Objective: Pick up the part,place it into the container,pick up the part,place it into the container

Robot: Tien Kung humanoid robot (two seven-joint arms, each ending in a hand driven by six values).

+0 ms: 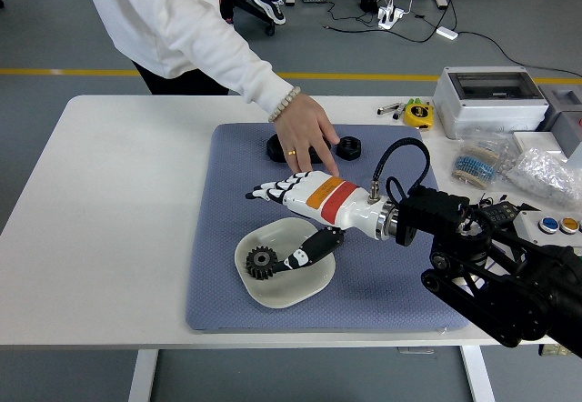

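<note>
Head view: toothed black gear (262, 263) in glossy white dish (314, 284), right hand (289, 211) (fingers splayed, empty) above.

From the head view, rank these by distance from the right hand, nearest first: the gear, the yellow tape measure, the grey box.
Measured from the right hand:
1. Gear, in the white dish, just below the hand.
2. Yellow tape measure, far right of the mat.
3. Grey box, at the table's far right.
</note>
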